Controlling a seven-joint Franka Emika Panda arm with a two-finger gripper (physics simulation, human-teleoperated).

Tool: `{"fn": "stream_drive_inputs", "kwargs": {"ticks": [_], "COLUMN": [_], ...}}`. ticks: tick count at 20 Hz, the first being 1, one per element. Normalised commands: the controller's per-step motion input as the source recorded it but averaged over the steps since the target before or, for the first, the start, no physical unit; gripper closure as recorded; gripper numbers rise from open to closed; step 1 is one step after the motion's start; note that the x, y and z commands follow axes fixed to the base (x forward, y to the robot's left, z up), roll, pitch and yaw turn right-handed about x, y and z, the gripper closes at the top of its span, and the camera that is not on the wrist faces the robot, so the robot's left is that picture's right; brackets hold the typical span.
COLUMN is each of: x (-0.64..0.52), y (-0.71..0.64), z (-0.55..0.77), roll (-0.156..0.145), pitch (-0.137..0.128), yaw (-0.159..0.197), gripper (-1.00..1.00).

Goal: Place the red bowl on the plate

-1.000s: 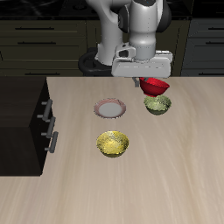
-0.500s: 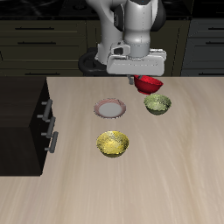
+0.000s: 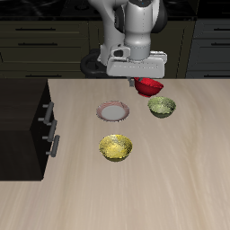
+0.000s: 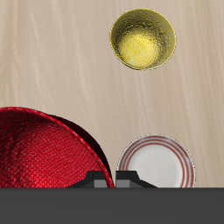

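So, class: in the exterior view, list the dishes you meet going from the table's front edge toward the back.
Yellow bowl → plate → olive-green bowl → red bowl, held up off the table at the gripper.

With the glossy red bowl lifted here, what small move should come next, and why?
Probably carry the glossy red bowl sideways toward the pink-rimmed pale plate. The gripper holds it above the table beside the olive-green bowl, not yet over the plate, which lies bare.
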Motion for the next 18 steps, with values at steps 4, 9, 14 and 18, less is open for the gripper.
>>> {"fn": "stream_drive_inputs", "kwargs": {"ticks": [4,9,14,18], "x": [-0.11,-0.04,-0.07,-0.02], "y": [-0.11,-0.18,-0.14,-0.15], "z": [0.04,0.02,0.10,0.05], "roll": [0.000,-0.029,-0.036,-0.023], "pitch": [0.002,0.006,-0.023,-0.003], "yaw": [0.002,-0.011,0.011,-0.010], "gripper": [1.00,1.00,1.00,1.00]}}
